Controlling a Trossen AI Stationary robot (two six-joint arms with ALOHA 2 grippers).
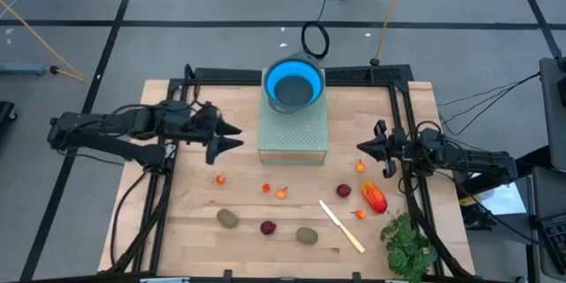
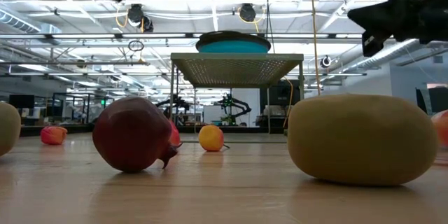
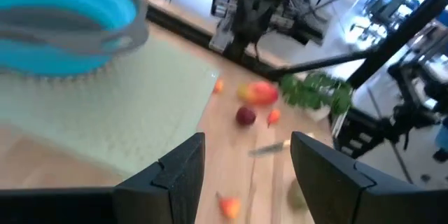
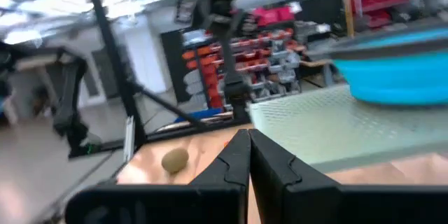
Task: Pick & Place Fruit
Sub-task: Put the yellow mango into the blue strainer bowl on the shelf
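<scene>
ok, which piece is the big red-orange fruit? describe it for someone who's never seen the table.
Start at the green leafy bunch at the wooden table's front right corner. Just behind it lies the red-orange oval toy fruit, larger than the dark red ball beside it.

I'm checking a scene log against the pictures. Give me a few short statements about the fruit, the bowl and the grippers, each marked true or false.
1. The blue bowl sits on top of the pale perforated stand. True.
2. The left gripper holds a kiwi. False: its fingers are open and empty, above the table beside the stand.
3. The right gripper is shut and holds nothing. True.
4. The red-orange oval fruit lies in the bowl. False: it lies on the table near the green leafy bunch.
5. The cream knife lies on the table between a kiwi and the leafy bunch. True.
</scene>
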